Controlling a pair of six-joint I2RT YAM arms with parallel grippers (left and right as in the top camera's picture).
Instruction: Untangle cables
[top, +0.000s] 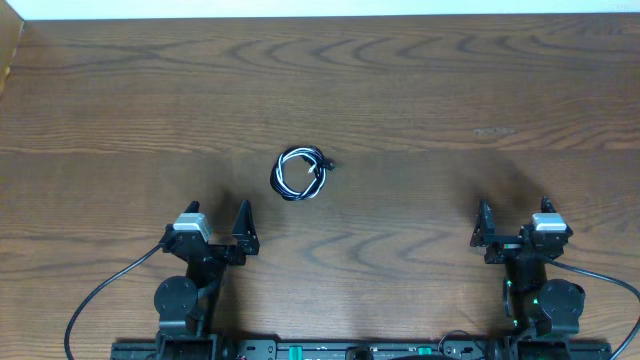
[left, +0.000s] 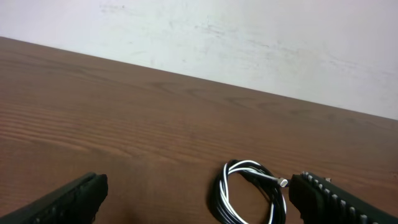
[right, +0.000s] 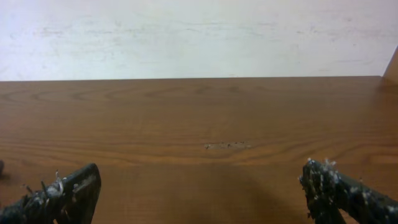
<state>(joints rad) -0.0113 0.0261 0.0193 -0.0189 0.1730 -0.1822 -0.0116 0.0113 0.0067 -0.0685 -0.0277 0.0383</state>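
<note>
I found the black cable (left: 215, 200) and white cable (left: 226, 185) coiled together mid-tabletop (top: 450, 80), nearer my left claw (top: 217, 222); that claw and the right claw (top: 514, 222) stood wide open, gripping nothing, apart from the coil.

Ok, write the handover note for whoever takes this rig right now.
Left gripper: open, empty, above the near side of the table.
Right gripper: open, empty, on the near right, well away from the job.
Cables: the black and the white one lie coiled together in one small loop at mid-table, ahead of the left gripper and off to its right. They only just show at the left edge of the right wrist view.
Done: nothing; neither gripper touches the coil.
Left: pick up the coil, pull the two cables apart and lay them down separately. The left arm looks better placed to start.
</note>
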